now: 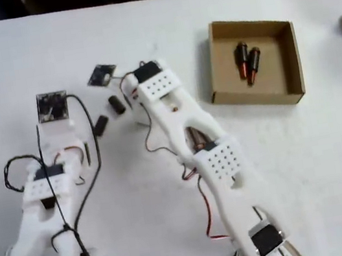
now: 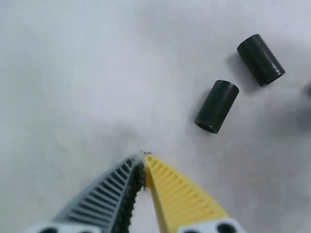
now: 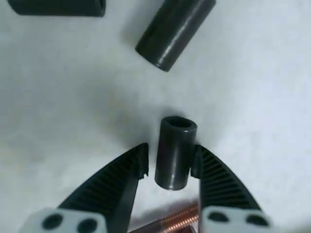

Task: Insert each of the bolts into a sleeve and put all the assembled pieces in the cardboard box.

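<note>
The right gripper [image 3: 170,150] has its black fingers apart, straddling a sleeve [image 3: 176,153] that stands on end with its open mouth showing. One finger touches the sleeve's side and the other stands just off it (a sliver of pale surface shows between). Deeper between the fingers, closer to the wrist, a copper-coloured bolt [image 3: 167,222] lies crosswise; I cannot tell whether it rests on the bench [image 1: 334,160] or is carried. Just beyond the fingertips, two loose sleeves [image 3: 175,31] lie on their sides, apart from each other.

The left gripper [image 2: 144,159], grey finger against yellow, is closed on nothing. The loose sleeves lie ahead of it, off to its yellow side.

Well apart from the right gripper, on the side away from the left arm, the cardboard box [image 1: 274,58] sits open, with two assembled pieces [image 1: 242,60] side by side inside.
</note>
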You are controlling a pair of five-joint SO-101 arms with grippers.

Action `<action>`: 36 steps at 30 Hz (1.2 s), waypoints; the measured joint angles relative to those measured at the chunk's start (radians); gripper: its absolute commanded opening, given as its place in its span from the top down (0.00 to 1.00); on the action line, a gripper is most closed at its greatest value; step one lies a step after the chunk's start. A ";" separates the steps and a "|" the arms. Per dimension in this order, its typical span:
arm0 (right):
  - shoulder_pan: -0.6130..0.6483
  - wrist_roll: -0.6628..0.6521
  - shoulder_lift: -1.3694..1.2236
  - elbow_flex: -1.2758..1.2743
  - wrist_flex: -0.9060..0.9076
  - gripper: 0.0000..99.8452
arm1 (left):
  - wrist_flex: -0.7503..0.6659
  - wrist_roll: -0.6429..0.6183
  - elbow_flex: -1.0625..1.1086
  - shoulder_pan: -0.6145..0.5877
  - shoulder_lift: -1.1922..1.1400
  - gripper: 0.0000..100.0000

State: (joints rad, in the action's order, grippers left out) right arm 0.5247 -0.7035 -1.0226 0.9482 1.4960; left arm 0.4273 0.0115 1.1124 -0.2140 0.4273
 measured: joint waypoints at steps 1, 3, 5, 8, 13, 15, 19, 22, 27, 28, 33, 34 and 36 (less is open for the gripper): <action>0.000 0.000 -0.018 0.028 0.008 0.87 | 0.000 0.000 0.000 0.000 0.000 0.98; 0.000 0.000 -0.054 0.072 0.011 0.87 | 0.000 0.000 0.000 0.000 0.000 0.98; 0.000 0.000 -0.080 0.107 0.015 0.92 | 0.000 0.000 0.000 0.000 0.000 0.98; 0.000 0.000 -0.106 0.152 0.029 0.98 | 0.000 0.000 0.000 0.000 0.000 0.98; -0.005 0.000 -0.120 0.224 0.054 0.98 | 0.000 0.000 0.000 0.000 0.000 0.98; -0.003 0.000 -0.129 0.272 0.095 0.98 | 0.000 0.000 0.000 0.000 0.000 0.98; 0.000 0.020 -0.143 0.417 0.187 0.98 | -0.025 0.000 0.000 0.000 0.000 0.98; -0.025 0.091 -0.143 0.511 0.193 0.98 | -0.049 0.000 0.000 0.000 0.000 0.98; -0.091 0.112 -0.103 0.480 0.193 0.98 | -0.051 0.000 0.000 0.000 0.000 0.98; -0.101 0.114 -0.071 0.439 0.193 0.98 | -0.051 0.000 0.000 0.000 0.000 0.98; -0.117 0.115 0.176 0.144 0.193 0.98 | -0.051 0.000 0.000 0.000 0.000 0.98; -0.114 0.115 0.233 0.075 0.193 0.98 | -0.051 0.000 0.000 0.000 0.000 0.98; -0.112 0.120 0.344 -0.057 0.193 0.98 | -0.051 0.000 0.000 0.008 0.000 0.98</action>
State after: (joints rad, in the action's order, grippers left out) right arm 0.4127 -0.5838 -0.6790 0.8915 1.6893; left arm 0.3767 0.0115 1.1124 -0.2064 0.4273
